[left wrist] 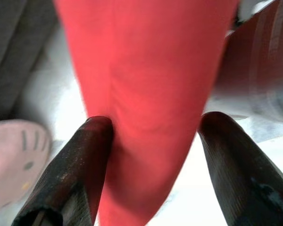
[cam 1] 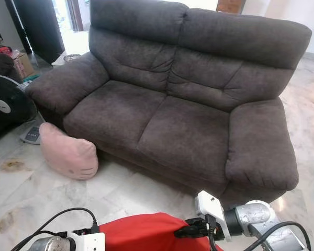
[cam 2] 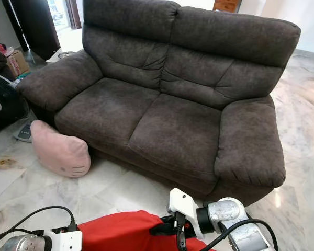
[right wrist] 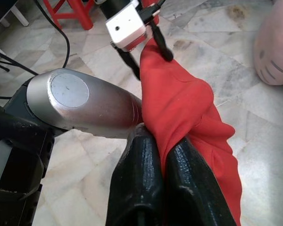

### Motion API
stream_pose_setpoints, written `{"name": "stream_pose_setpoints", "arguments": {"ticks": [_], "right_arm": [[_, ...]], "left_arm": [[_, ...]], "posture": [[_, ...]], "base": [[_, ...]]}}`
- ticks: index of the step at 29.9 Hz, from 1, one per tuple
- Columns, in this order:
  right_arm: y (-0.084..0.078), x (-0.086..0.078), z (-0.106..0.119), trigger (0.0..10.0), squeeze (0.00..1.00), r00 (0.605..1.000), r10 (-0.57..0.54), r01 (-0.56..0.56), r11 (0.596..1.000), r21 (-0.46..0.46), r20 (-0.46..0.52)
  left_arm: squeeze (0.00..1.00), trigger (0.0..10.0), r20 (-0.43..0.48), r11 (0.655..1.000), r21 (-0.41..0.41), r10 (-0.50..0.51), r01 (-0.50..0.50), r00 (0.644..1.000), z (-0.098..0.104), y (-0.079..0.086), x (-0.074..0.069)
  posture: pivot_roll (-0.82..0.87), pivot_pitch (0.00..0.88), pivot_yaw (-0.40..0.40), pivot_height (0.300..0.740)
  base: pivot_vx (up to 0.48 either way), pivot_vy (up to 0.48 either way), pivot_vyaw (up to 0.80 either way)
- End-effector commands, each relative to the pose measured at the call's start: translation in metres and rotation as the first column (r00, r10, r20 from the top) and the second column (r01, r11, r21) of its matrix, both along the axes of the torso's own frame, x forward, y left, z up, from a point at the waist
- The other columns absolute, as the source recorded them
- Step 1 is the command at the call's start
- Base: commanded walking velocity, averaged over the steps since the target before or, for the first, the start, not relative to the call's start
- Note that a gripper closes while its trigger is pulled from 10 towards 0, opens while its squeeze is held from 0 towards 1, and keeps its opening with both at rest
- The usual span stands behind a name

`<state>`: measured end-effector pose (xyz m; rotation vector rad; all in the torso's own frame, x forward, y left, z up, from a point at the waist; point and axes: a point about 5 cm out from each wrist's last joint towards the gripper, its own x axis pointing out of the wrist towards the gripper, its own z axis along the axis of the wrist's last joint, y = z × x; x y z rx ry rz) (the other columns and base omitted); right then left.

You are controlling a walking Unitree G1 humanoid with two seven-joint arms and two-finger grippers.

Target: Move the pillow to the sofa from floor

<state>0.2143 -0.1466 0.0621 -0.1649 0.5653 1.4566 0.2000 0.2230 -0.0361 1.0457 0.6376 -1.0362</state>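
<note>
A red cloth point(cam 1: 146, 232) hangs low in front of me, held by my right gripper above the marble floor. My right gripper point(right wrist: 165, 179) is shut on one edge of the red cloth. My left gripper point(left wrist: 158, 125) has its two black fingers on either side of the opposite edge, open, not gripping the fabric. The dark brown two-seat sofa point(cam 1: 172, 120) stands straight ahead, its seat cushions bare. A pink cat-face pillow point(cam 1: 68, 154) lies on the floor, leaning against the sofa's front left corner.
A black fan point(cam 1: 5, 104) and a cardboard box point(cam 1: 23, 65) stand at the left, with the fan's flat grey base point(cam 1: 31, 135) near the pink pillow. A red stool point(right wrist: 70, 9) is behind me. Marble floor point(cam 1: 120, 193) lies between me and the sofa.
</note>
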Motion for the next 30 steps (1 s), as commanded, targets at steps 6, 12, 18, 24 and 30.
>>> {"name": "stream_pose_setpoints", "arguments": {"ticks": [6, 12, 18, 24, 30], "right_arm": [[0.0052, 0.005, 0.0201, 10.0, 0.0, 0.997, 0.029, -0.034, 0.997, 0.067, 0.074], [0.0046, 0.0045, 0.0211, 10.0, 0.0, 0.997, 0.029, -0.034, 0.997, 0.066, 0.075], [0.0035, 0.0039, 0.0215, 10.0, 0.0, 0.997, 0.027, -0.031, 0.997, 0.063, 0.075], [0.0027, 0.0043, 0.0216, 10.0, 0.0, 0.997, 0.022, -0.027, 0.998, 0.06, 0.076], [0.0026, 0.0043, 0.0214, 10.0, 0.0, 0.997, 0.015, -0.02, 0.998, 0.062, 0.076]], "left_arm": [[0.0, 10.0, 0.047, 1.0, 0.024, -0.001, 0.0, 0.999, -0.0027, -0.0023, 0.0046], [0.0, 2.0, 0.077, 0.999, 0.018, 0.028, -0.03, 0.997, -0.0032, -0.0024, 0.0077], [0.0, 0.0, 0.081, 0.999, 0.018, 0.026, -0.028, 0.996, -0.0043, -0.0034, 0.0086], [0.0, 0.0, 0.075, 0.999, 0.019, 0.026, -0.028, 0.997, -0.0054, -0.0037, 0.0087], [0.0, 0.0, 0.064, 0.999, 0.018, 0.027, -0.028, 0.998, -0.0064, -0.0044, 0.008]], "posture": [[0.12, 0.005, -0.087, 0.74], [0.12, 0.013, -0.09, 0.74], [0.11, 0.019, -0.092, 0.74], [0.11, 0.023, -0.093, 0.74], [0.1, 0.028, -0.091, 0.74]], "base": [[0.0, 0.0, 0.0], [0.0, 0.0, 0.0], [0.0, 0.0, 0.0], [0.0, 0.0, 0.0], [0.0, 0.0, 0.0]]}}
